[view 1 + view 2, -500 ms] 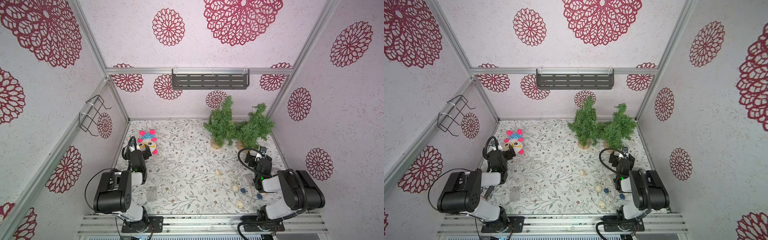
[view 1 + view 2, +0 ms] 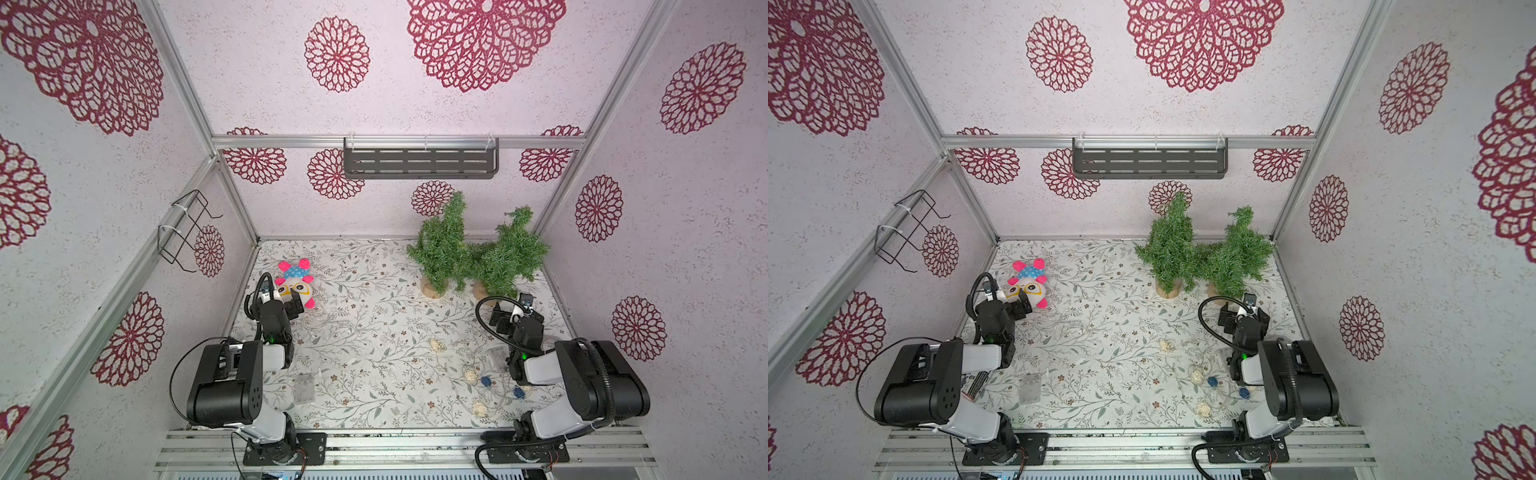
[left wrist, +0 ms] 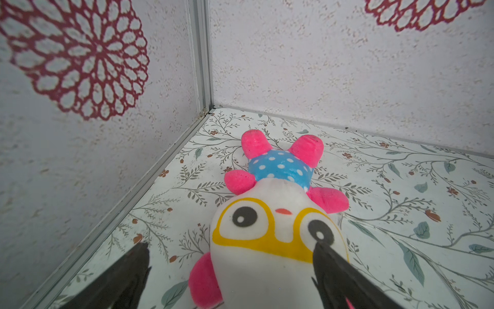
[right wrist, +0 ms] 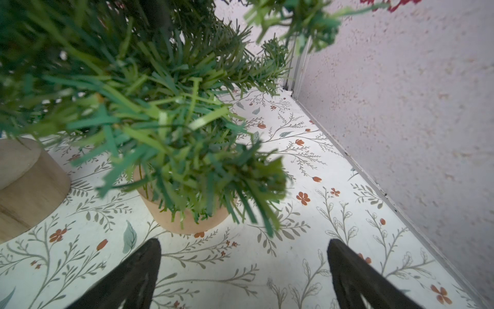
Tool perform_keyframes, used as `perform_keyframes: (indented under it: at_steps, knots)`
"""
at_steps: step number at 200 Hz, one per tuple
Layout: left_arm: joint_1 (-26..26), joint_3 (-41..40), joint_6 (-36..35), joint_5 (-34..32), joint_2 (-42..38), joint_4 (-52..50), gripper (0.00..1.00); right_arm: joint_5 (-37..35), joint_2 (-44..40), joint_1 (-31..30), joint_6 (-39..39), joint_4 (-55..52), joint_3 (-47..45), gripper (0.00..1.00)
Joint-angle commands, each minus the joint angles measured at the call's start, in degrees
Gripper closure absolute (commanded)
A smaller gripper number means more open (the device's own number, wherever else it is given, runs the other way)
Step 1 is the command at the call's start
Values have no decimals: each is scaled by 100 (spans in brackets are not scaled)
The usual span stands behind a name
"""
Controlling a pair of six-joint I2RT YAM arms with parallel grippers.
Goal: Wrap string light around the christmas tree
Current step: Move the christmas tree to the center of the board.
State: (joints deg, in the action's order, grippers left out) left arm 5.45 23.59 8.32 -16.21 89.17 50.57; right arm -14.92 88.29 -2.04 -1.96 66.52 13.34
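left gripper (image 3: pixel 231 247) is wide open, holding nothing. its dark fingers (image 3: pixel 344 278) sit either side of the head of a white plush toy with yellow glasses, blue dotted body and pink limbs (image 3: pixel 278 171), which lies near the left wall. i can't tell whether a finger touches it.

right gripper (image 4: pixel 244 242) is open and empty too, low over the floral-patterned table (image 4: pixel 307 267) and just in front of a green artificial christmas tree on a round wooden base (image 4: pixel 184 219). a second green tree (image 2: pixel 442 245) stands just beside it, branches touching.

the string light – thin clear wire with small wicker and blue balls (image 2: pixel 470 376) – lies loose on the table by the right arm, well apart from both trees.
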Motion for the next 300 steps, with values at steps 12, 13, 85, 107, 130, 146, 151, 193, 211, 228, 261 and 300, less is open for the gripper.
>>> perform_keyframes:
  at_steps: [12,13,85,107,130,146,151,193,211,228,261,300]
  knots:
    - [44,40,-21,32,-22,15,2,-63,-29,-22,64,158,154,1]
    - [44,40,-22,31,-22,15,2,-63,-30,-19,64,159,157,1]
    - [44,36,-23,33,-22,13,2,-63,-31,-16,64,159,150,1]
    - [44,40,-23,31,-22,15,2,-61,-36,-15,64,159,149,1]
    - [44,32,-22,30,-22,16,2,-57,-31,-15,64,159,151,1]
    - [44,32,-23,29,-22,15,2,-59,-31,-15,50,155,149,1]
    - [44,32,-23,28,-22,15,2,-59,-29,-16,52,159,150,1]
    - [73,64,-8,90,-18,-37,2,-49,-32,-13,54,176,134,1]
    - [96,46,3,144,-26,-30,2,-44,-36,-15,47,166,141,1]
    - [-86,68,-27,-367,-262,-131,2,-431,-363,-97,15,50,69,1]
    - [-398,499,-58,-930,-1034,-1680,2,-583,-1377,-112,-330,-1875,529,1]
    - [-788,530,453,-1589,-1772,-2780,2,-687,-2145,-285,-799,-3117,659,1]
